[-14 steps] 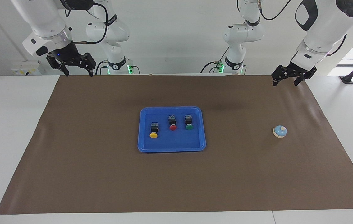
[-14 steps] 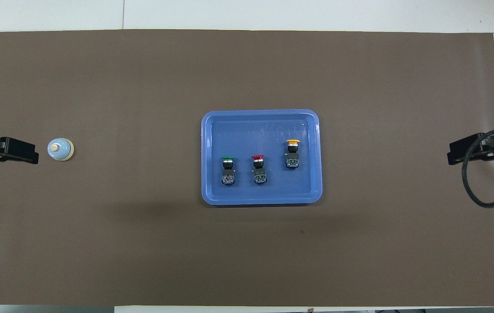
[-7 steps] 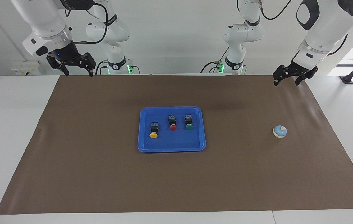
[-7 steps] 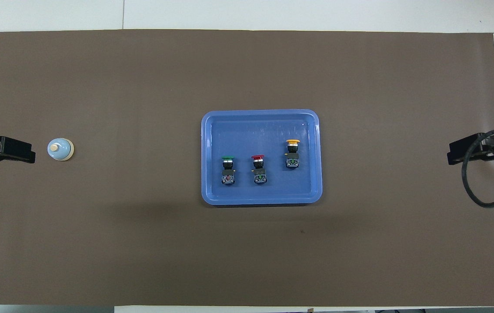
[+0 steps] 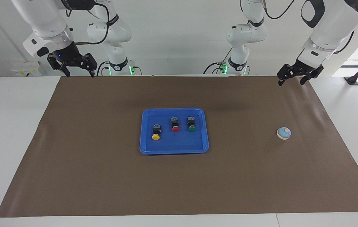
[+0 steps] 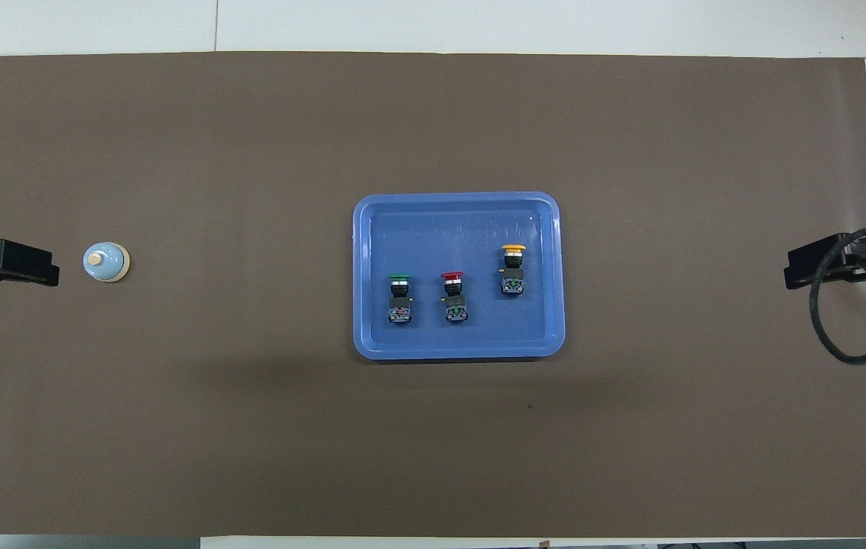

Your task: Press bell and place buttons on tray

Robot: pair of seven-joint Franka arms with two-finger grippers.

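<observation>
Only the left end effector point(image 5: 296, 75) has shifted, rising slightly; everything else lies as before. Both it and the right end effector point(image 5: 73, 64) hang open and empty over the brown mat's point(image 5: 103, 176) left and right ends, apparently parked with the work finished. Three black-bodied buttons point(image 5: 175, 124), capped yellow, red and green, lie inside the glossy blue tray point(image 5: 174, 150) mid-mat. A domed pale-blue bell point(image 5: 283, 133) sits alone toward the left arm's end.
</observation>
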